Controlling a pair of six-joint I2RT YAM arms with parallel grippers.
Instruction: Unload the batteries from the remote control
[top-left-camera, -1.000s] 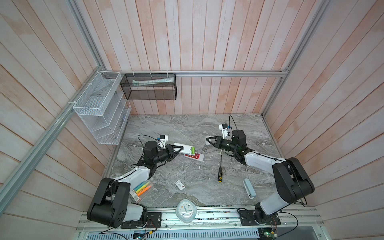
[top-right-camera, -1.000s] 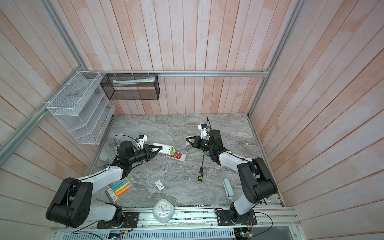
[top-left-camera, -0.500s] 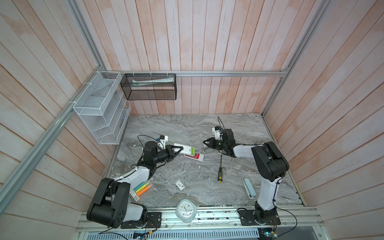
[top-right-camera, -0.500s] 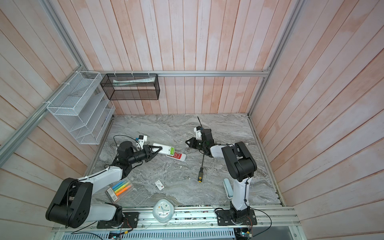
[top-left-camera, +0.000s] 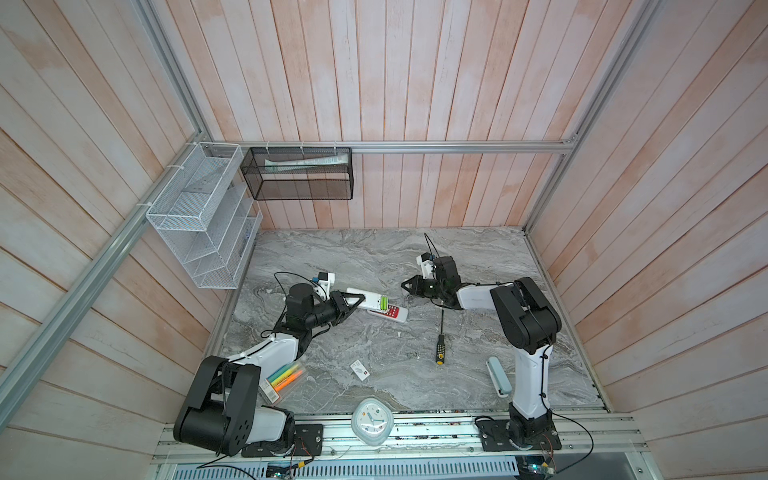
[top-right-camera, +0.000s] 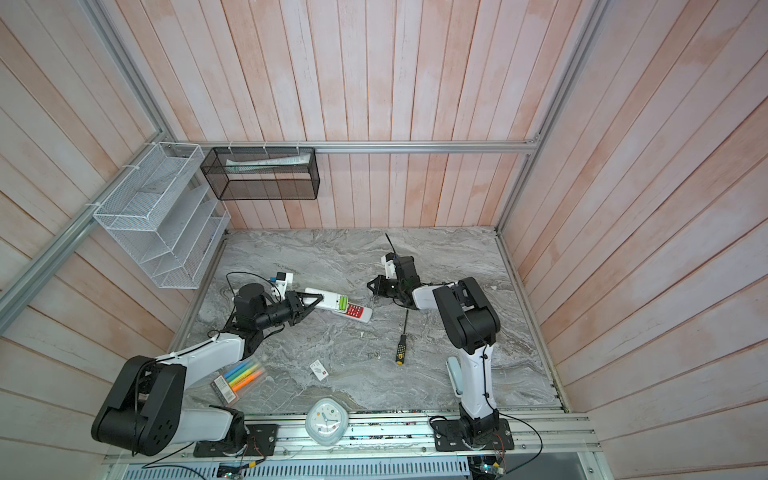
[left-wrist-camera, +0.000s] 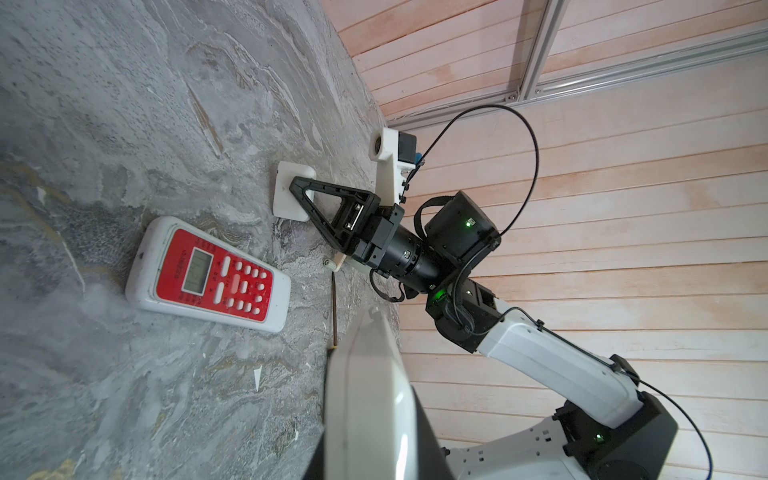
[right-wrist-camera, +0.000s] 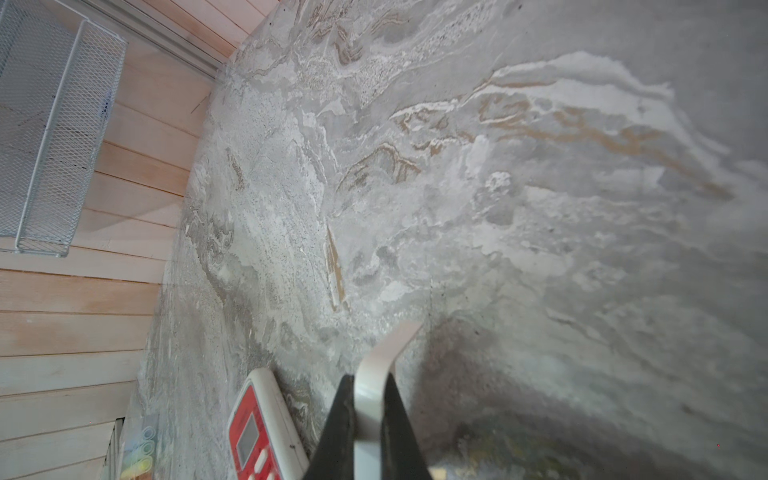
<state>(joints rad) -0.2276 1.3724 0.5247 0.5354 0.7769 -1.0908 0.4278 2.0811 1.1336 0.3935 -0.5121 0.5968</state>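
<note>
Red remote (top-left-camera: 395, 312) lies just beside held remote (top-left-camera: 371, 302) (screwdriver (top-left-camera: 439, 345) nearby).

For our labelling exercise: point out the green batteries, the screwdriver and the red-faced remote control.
green batteries (top-left-camera: 383, 302): in a top view, middle of exposed cells
screwdriver (top-left-camera: 440, 341): in a top view, upper handle
red-faced remote control (left-wrist-camera: 198, 272): left wrist view, its display

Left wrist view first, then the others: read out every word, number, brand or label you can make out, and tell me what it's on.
Nothing in any view can be quoted.
red remote: the screen digits, the print beside the screen and the button labels are too blurred to read.
clock: the dial numerals are too small to read.
highlighter pack: the label print is too small to read.
small card: the markings are too small to read.
</note>
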